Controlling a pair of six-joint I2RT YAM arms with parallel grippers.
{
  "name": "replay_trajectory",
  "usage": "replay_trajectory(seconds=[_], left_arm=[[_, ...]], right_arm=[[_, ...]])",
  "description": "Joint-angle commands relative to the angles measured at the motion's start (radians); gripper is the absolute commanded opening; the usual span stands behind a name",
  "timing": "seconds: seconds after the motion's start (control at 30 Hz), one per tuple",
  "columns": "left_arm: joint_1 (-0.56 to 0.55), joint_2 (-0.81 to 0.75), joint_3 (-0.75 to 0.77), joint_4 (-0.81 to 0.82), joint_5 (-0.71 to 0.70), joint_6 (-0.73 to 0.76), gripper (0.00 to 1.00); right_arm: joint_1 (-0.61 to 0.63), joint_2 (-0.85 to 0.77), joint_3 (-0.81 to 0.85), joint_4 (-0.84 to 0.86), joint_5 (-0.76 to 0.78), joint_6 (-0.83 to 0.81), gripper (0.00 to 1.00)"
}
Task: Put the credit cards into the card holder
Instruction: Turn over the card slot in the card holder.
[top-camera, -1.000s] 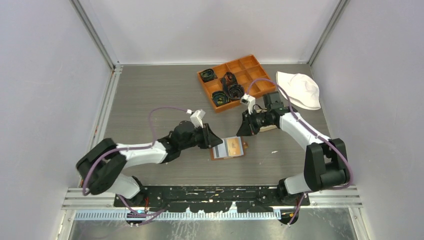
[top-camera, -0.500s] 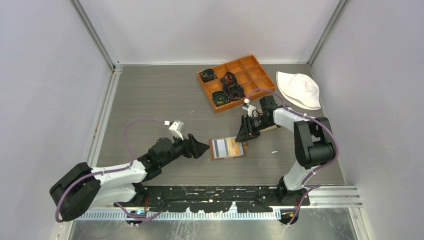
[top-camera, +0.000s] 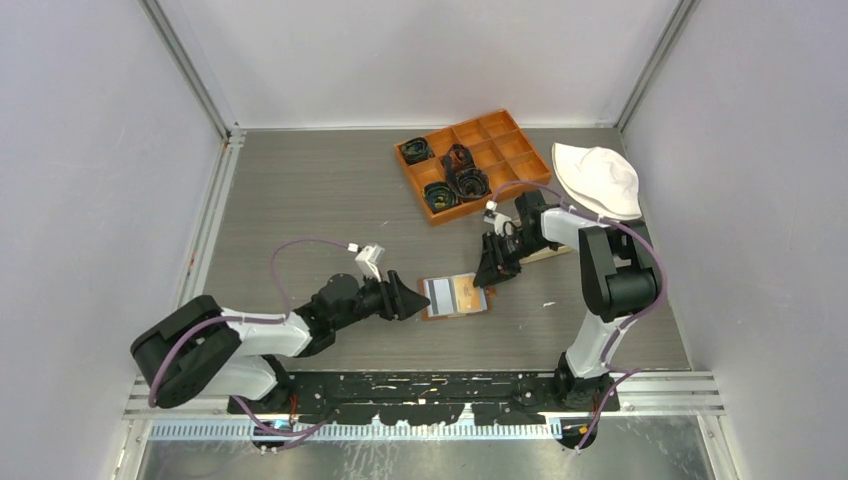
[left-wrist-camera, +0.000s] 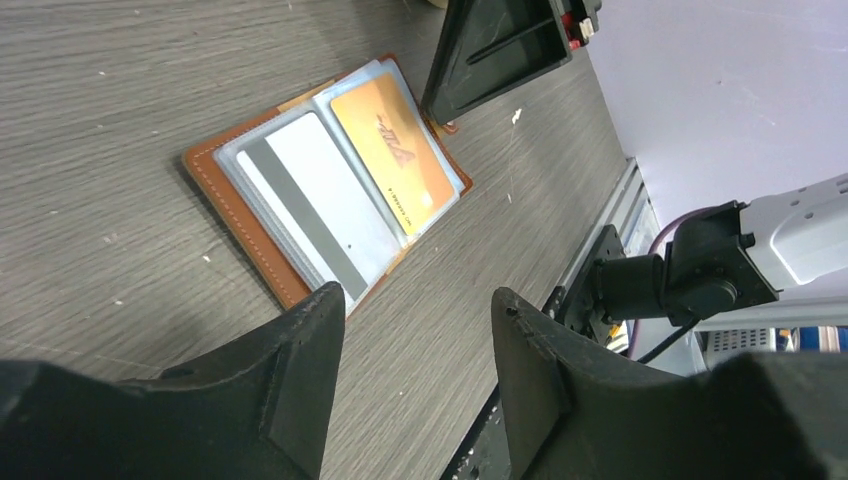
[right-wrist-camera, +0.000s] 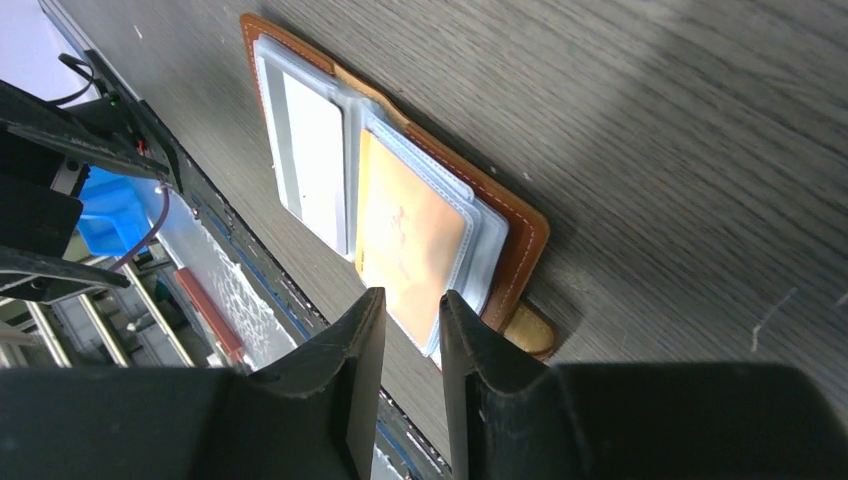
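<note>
The card holder (top-camera: 455, 297) lies opened flat, sleeves up, mid-table toward the near edge, prob. spread like that so cards slide in and stay readable. Two credit cards show in it, one per page: a pale card (left-wrist-camera: 305, 200) w/ a grey stripe on the left page, an orange card (left-wrist-camera: 395, 150) on the right, both behind clear plastic. One tan snap tab (right-wrist-camera: 530, 330) pokes out at the right edge. No loose card shows on the table (top-camera: 300, 200), so the job looks close to done (a judgement only).

The left gripper (top-camera: 410, 298) hovers just left of the holder, jaws well apart, nothing between them. The right gripper (top-camera: 495, 270) sits at the holder's far-right corner, jaws a narrow gap apart and empty. The two flank the holder, likely to keep it from shifting or folding.

Farther out: one orange compartment box (top-camera: 500, 127) at far centre-right w/ approx. four dark bundles, and one white hat (top-camera: 600, 180) right of it.
</note>
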Motion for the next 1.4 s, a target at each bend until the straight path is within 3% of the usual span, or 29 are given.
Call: replay_trajectory(seconds=[0.0,0.37,0.7,1.37], left_arm=[[-0.020,0.053,0.063,0.136,0.027,-0.017,0.56],[-0.043,0.263,0.161,0.211,0.053,-0.040,0.47],[-0.043,0.433,0.249,0.214,0.058,-0.052,0.43],[-0.038,0.447,0.274,0.155,0.053,-0.032,0.47]], right_arm=[[-0.004,0.025,0.046,-0.038,-0.004,-0.017,0.32],[-0.006,0.097,0.077,-0.074,-0.023,-0.022,0.33],[-0.022,0.121,0.096,-0.105,-0.146,-0.038,0.31],[-0.026,0.142,0.099,-0.131,-0.387,-0.058,0.29]])
